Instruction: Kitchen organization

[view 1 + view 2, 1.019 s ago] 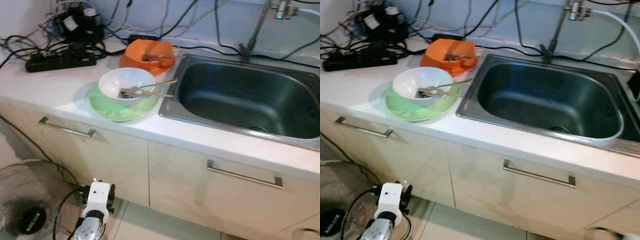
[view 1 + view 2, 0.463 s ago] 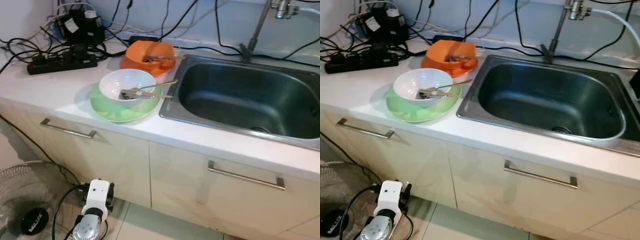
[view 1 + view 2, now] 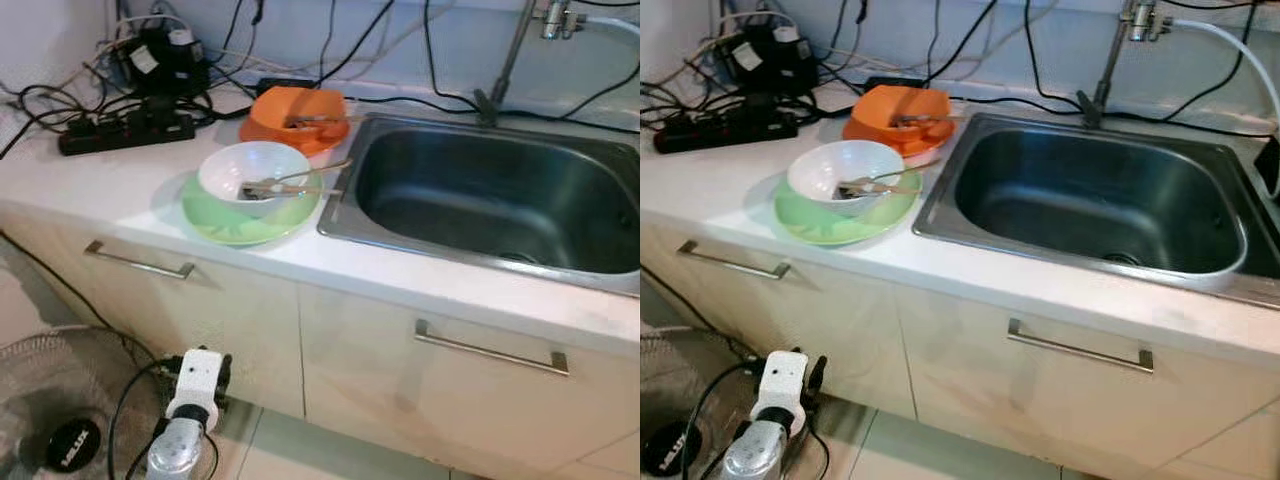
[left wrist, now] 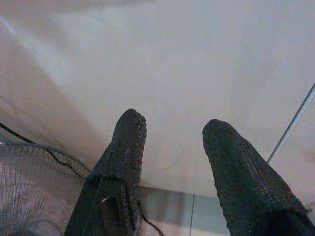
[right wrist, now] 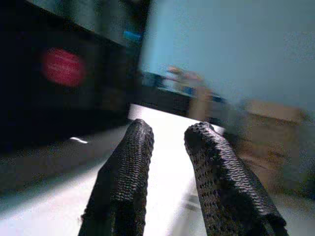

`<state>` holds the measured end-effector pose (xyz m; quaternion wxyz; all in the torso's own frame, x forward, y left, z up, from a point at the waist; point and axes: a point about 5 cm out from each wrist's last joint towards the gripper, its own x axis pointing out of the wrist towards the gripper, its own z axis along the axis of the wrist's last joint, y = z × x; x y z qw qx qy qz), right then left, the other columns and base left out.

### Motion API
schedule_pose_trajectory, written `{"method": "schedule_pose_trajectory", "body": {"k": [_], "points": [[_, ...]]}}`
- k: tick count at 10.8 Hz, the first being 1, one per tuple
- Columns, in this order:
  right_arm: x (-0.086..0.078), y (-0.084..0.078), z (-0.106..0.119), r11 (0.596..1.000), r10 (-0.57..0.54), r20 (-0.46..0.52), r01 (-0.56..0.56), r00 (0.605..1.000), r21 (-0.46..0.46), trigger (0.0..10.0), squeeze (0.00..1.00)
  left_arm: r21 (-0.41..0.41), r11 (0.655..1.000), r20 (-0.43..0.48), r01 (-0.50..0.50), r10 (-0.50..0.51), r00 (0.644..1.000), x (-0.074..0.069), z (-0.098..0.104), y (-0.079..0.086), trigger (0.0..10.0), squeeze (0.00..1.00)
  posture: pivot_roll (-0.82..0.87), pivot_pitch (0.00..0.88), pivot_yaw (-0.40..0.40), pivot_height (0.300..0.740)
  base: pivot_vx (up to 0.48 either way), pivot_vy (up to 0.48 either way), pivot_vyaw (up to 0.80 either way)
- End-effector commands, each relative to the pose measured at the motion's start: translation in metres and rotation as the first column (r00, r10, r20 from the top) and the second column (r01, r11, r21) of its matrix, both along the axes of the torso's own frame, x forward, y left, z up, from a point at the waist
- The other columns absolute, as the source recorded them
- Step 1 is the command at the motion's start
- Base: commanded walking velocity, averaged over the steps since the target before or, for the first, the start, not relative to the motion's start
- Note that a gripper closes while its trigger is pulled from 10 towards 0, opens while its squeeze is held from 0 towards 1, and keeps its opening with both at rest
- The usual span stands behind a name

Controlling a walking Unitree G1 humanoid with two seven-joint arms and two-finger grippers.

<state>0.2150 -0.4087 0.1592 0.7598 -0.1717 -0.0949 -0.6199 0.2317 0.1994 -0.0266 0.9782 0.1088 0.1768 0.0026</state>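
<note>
Dishes sit on the white counter (image 3: 120, 180), just left of the steel sink (image 3: 500, 195). We see a white bowl (image 3: 253, 172) resting on a pale green plate (image 3: 215, 215), with cutlery (image 3: 295, 183) lying across the bowl, the handles pointing toward the sink edge. Behind it, nearer the wall, we have an orange bowl (image 3: 297, 108) on an orange plate (image 3: 265, 130), with more cutlery inside; exactly which pieces, we cannot tell. The sink basin looks empty of dishes, and a tap (image 3: 510, 55) rises at its back edge.

Further left on the counter, a black power strip (image 3: 125, 130) and a tangle of black cables (image 3: 60, 100) crowd the corner, with a dark adapter block (image 3: 160, 55) behind them. Below the counter run pale cabinet fronts with metal handles (image 3: 138, 265).

Down low, our left arm (image 3: 190, 400) hangs in front of the cabinets, beside a floor fan (image 3: 60, 420). From the wrist we see the left claw (image 4: 172, 142) with its two black fingers (image 4: 128, 147) spread apart, holding nothing, aimed at the cabinet front with the fan's grille at one side. Our right claw (image 5: 165, 142) shows its fingers with a narrow gap between them, nothing gripped, against a blurred, dim room.
</note>
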Motion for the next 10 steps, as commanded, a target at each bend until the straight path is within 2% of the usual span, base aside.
{"method": "schedule_pose_trajectory", "body": {"k": [1,2,3,4,6,7,8,9,10], "points": [[0.024,0.023,0.009,0.989,0.151,0.033,-0.151,0.988,-0.012,10.0,0.00,0.023,1.000,0.049,0.020,-0.021,0.999,0.008,0.009,-0.001,10.0,0.00,0.13,0.020,0.004,0.740,0.000,0.000,0.00],[0.058,0.062,0.017,0.929,0.369,0.080,-0.371,0.926,0.006,10.0,0.00,0.041,0.998,0.122,0.040,-0.045,0.992,0.019,0.022,-0.002,10.0,0.00,0.14,0.020,0.001,0.740,0.000,0.000,0.00],[0.078,0.096,0.017,0.844,0.532,0.080,-0.535,0.843,0.030,10.0,0.00,0.060,0.996,0.185,0.062,-0.072,0.980,0.029,0.034,-0.006,10.0,0.00,0.15,0.019,-0.006,0.740,0.000,0.000,0.00],[0.095,0.129,0.005,0.710,0.683,0.119,-0.694,0.720,0.121,10.0,0.00,0.083,0.992,0.265,0.094,-0.113,0.958,0.039,0.051,-0.014,10.0,0.00,0.15,0.019,-0.009,0.740,0.000,0.000,0.00],[0.104,0.151,-0.008,0.613,0.748,0.152,-0.760,0.646,0.214,10.0,0.00,0.153,0.971,0.346,0.183,-0.226,0.911,0.054,0.074,-0.029,10.0,0.00,0.16,0.019,-0.014,0.740,0.000,0.000,0.00],[0.110,0.161,-0.011,0.569,0.781,0.147,-0.789,0.607,0.233,10.0,0.00,0.198,0.950,0.390,0.241,-0.302,0.870,0.062,0.090,-0.041,10.0,0.00,0.16,0.019,-0.013,0.740,0.000,0.000,0.00],[0.115,0.167,-0.011,0.532,0.803,0.157,-0.810,0.575,0.245,10.0,0.00,0.211,0.923,0.410,0.322,-0.383,0.828,0.065,0.098,-0.050,10.0,0.00,0.16,0.020,-0.012,0.740,0.000,0.000,0.00],[0.118,0.171,-0.011,0.512,0.813,0.164,-0.820,0.559,0.255,10.0,0.00,0.267,0.887,0.382,0.376,-0.456,0.804,0.066,0.099,-0.058,10.0,0.00,0.16,0.019,-0.012,0.740,0.000,0.000,0.00],[0.121,0.178,-0.010,0.487,0.829,0.170,-0.837,0.533,0.250,10.0,0.00,0.300,0.858,0.409,0.417,-0.510,0.757,0.065,0.113,-0.071,10.0,0.00,0.16,0.020,-0.014,0.740,0.000,0.000,0.00]]}}
